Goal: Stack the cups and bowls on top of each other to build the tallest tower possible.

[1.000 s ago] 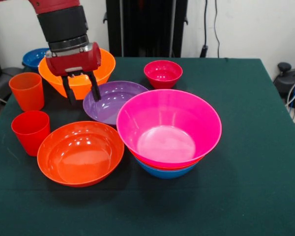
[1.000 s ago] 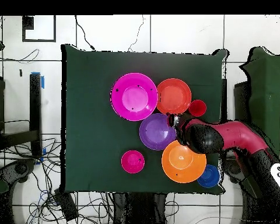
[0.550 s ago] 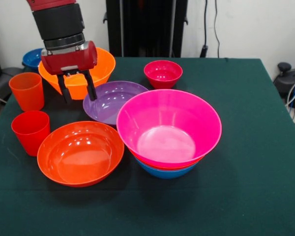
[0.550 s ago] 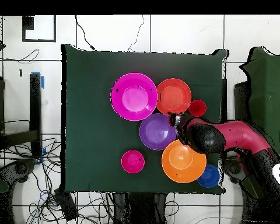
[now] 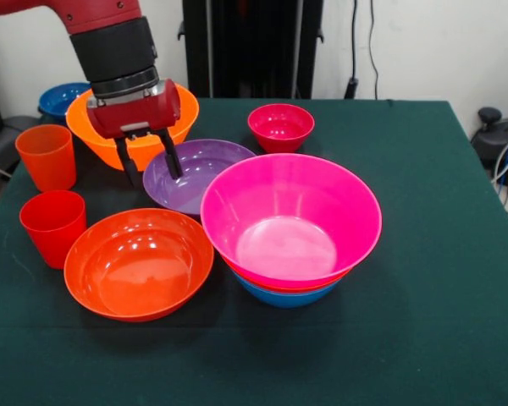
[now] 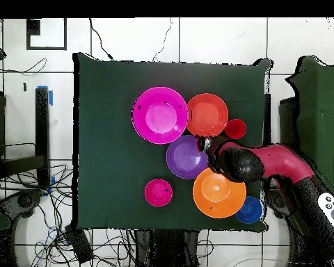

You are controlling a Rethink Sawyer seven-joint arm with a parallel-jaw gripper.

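My gripper (image 5: pixel 152 176) is open and hangs low at the left rim of the purple bowl (image 5: pixel 205 173). One finger hovers over the bowl and the other beside it. The tower (image 5: pixel 290 222) is a large pink bowl nested on a red-orange bowl, with a blue bowl (image 5: pixel 284 297) as its base. A wide red-orange bowl (image 5: pixel 138 262) sits at the front left. The red cup (image 5: pixel 52 227) and ribbed orange cup (image 5: pixel 46 156) stand at the left edge. From overhead the gripper (image 6: pixel 206 146) is at the purple bowl's (image 6: pixel 182 158) right rim.
The yellow-orange bowl (image 5: pixel 188 114) sits right behind the gripper, a small blue bowl (image 5: pixel 57 98) at the back left corner and a small magenta bowl (image 5: pixel 280 127) at the back middle. The green table (image 5: pixel 440 279) is bare on its right side.
The gripper has hardly moved: it is still at the purple bowl's left rim, at about the same height. It stayed open. No bowl or cup moved.
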